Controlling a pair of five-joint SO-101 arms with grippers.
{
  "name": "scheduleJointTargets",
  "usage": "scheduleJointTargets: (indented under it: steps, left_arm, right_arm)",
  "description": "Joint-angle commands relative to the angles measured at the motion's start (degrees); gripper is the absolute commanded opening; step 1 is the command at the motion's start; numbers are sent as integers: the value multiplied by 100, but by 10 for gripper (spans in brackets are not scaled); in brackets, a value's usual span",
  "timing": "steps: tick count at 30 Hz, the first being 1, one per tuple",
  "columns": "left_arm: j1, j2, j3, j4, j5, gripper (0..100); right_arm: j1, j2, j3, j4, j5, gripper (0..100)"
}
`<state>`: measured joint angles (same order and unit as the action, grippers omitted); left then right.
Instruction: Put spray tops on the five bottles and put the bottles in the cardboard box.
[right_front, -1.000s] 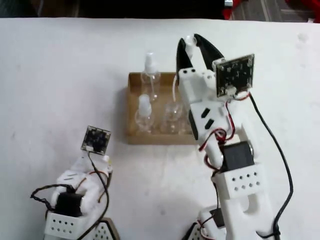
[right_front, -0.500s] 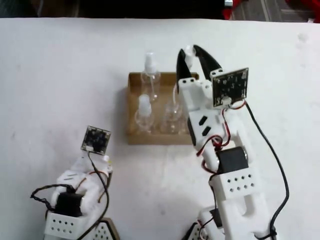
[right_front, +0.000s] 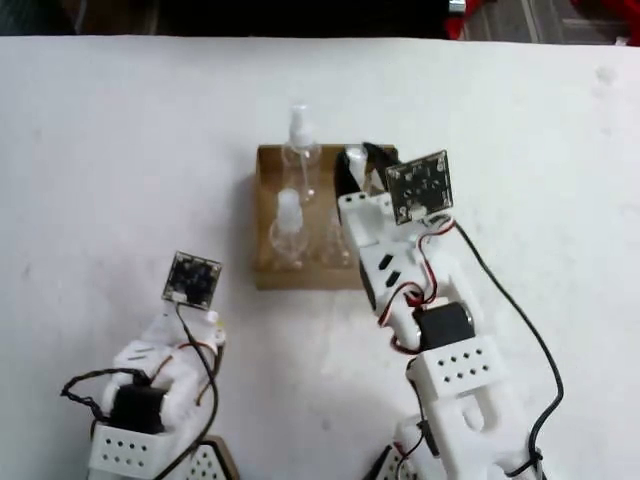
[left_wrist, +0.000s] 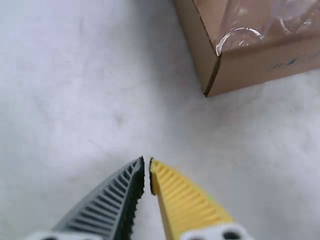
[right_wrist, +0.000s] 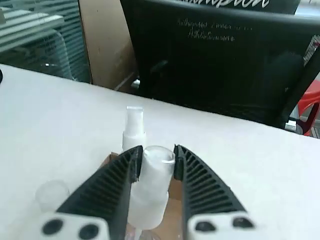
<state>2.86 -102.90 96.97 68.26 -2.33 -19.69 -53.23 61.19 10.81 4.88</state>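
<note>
"Right jaws?"
"Clamped on a spray top (right_wrist: 152, 190), above the box (right_front: 300, 279) holding the bottles (right_front: 289, 228)."
"Left jaws?"
"Pressed together, empty, over the tabletop (left_wrist: 75, 75) near a box corner."

A black mesh chair (right_wrist: 235, 65) stands behind the white table (right_wrist: 45, 110).

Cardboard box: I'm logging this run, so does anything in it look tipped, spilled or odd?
Nothing tipped or spilled. The cardboard box holds upright bottles, two with spray tops; one bottle beside them looks uncapped. The right claw grips a loose spray top over the box.
</note>
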Motion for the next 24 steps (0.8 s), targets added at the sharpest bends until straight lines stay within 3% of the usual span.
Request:
scheduleJointTargets:
  steps: [1, 15, 24]
  left_arm:
    - [-40, -40, 9, 35, -70, 24]
    - [-31, -40, 9, 35, -70, 24]
    - [-40, -40, 9, 35, -70, 24]
  right_arm:
    - [-75, -119, 70, -154, 26, 16]
    - [-92, -119, 475, -110, 26, 16]
    - [-778, -963, 932, -13, 79, 22]
